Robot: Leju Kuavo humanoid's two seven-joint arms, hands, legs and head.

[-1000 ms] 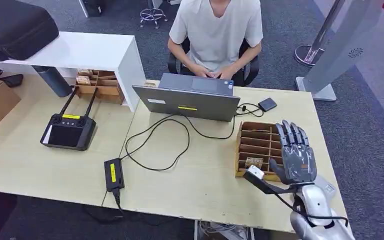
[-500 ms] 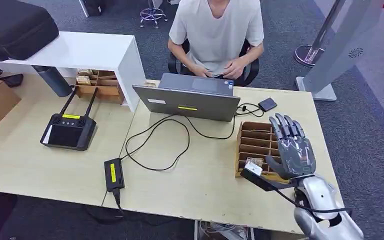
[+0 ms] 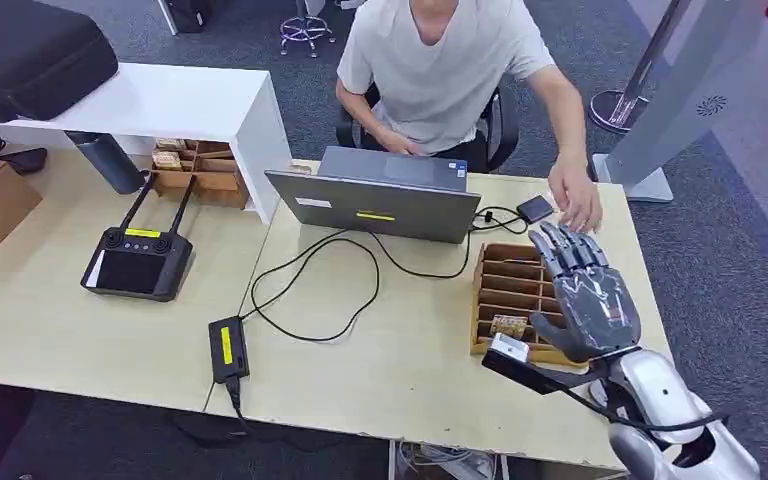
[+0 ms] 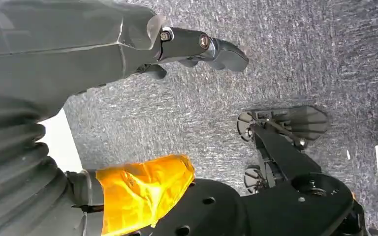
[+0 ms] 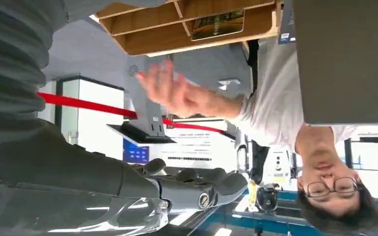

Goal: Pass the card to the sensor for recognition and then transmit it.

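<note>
Head view, right hand hiding organizer edge

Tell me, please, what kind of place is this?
Probably an office or robot lab. A person sits in a chair at a desk with a laptop, a handheld controller lies nearby, and the floor is grey carpet.

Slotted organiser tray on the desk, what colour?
Light brown wooden tray, clearest in the head view.

We see our right hand raised, fingers spread and empty, over the wooden slotted tray, while a person's hand reaches near the small black sensor.
</note>
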